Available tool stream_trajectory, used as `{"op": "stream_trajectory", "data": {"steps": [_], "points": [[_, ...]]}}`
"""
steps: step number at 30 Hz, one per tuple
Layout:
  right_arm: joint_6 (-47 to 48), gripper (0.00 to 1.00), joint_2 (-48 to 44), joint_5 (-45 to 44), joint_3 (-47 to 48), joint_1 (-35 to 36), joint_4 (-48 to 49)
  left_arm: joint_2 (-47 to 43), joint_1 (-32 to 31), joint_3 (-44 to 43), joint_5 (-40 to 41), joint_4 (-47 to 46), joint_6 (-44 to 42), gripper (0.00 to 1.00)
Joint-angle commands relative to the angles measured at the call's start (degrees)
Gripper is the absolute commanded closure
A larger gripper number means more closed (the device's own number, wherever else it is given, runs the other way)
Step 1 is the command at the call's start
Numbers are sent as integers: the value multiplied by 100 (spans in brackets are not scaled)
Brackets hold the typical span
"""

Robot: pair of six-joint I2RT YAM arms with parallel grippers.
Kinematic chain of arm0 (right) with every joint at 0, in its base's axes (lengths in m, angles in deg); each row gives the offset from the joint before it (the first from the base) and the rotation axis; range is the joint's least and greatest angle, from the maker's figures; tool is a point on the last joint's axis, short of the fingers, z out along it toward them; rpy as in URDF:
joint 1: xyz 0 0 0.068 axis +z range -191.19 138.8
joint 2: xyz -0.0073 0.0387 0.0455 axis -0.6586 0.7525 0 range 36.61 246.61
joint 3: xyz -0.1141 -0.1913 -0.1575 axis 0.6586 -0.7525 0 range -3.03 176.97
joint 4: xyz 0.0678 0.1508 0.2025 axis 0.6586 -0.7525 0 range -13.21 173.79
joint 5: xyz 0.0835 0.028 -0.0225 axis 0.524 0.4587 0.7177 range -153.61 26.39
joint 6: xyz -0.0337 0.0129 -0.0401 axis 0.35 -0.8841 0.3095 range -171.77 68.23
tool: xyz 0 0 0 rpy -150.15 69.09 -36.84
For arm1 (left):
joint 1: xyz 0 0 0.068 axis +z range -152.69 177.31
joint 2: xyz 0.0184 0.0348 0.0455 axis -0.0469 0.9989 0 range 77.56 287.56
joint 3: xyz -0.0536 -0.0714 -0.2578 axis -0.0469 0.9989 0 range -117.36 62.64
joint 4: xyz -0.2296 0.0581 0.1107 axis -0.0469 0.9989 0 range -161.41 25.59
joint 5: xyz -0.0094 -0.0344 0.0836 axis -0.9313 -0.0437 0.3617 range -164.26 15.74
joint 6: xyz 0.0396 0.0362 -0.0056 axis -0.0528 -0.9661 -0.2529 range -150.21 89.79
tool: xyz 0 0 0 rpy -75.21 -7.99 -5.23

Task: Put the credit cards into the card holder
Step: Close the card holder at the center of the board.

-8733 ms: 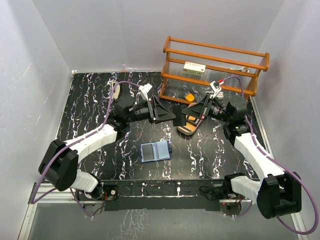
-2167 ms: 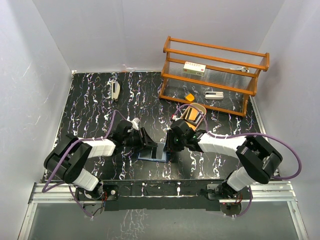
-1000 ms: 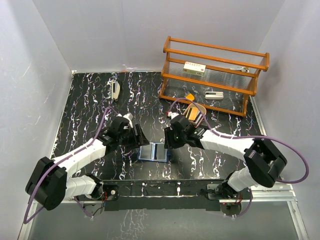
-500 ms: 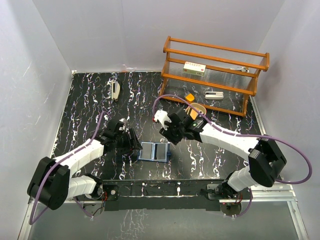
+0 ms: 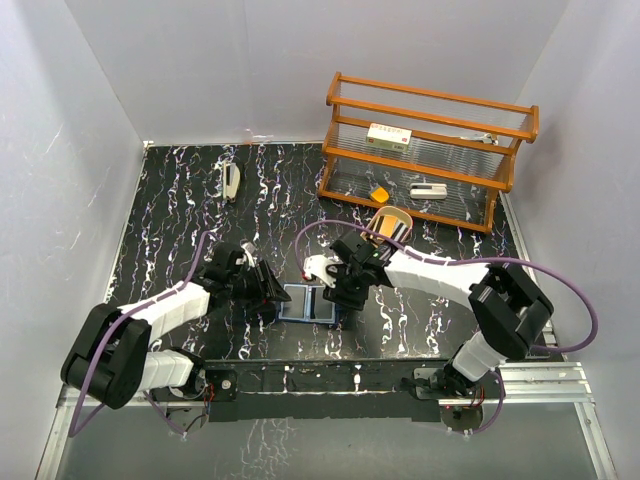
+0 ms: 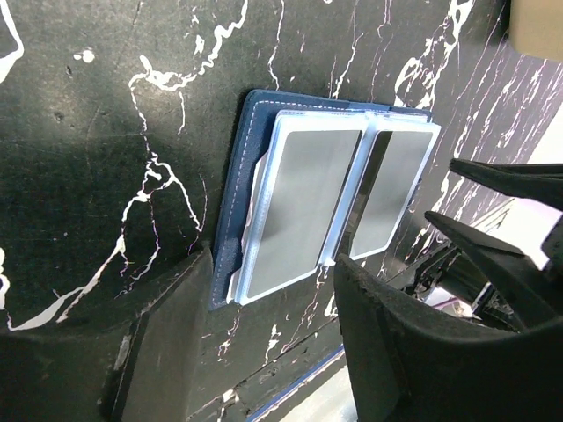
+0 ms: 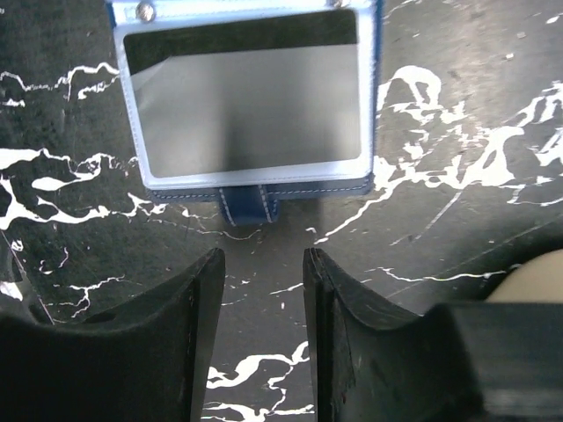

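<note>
Top external view gives you the card holder (image 5: 308, 302) lying open and flat on the black marbled bench (image 5: 180, 200), near its front edge, with your two arms flanking it. Your left gripper (image 5: 266, 290) sits just beside its left edge, fingers spread, nothing between them. Your right gripper (image 7: 262, 259) hangs just off the snap tab (image 7: 249, 207), fingers parted by a narrow gap — empty too. Both pale, clear-windowed pockets face up — each shows a grey panel.

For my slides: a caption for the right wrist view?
Right gripper, jaws apart and empty, near the snap tab of the open card holder on the marbled table.
</note>
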Motion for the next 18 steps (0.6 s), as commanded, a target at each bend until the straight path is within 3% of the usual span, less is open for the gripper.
{"op": "stream_trajectory", "data": {"steps": [1, 18], "points": [[208, 60, 26, 241, -141, 64, 327, -83, 91, 124, -310, -159, 143, 45], [116, 58, 174, 75, -306, 153, 924, -235, 199, 272, -379, -289, 207, 44]]}}
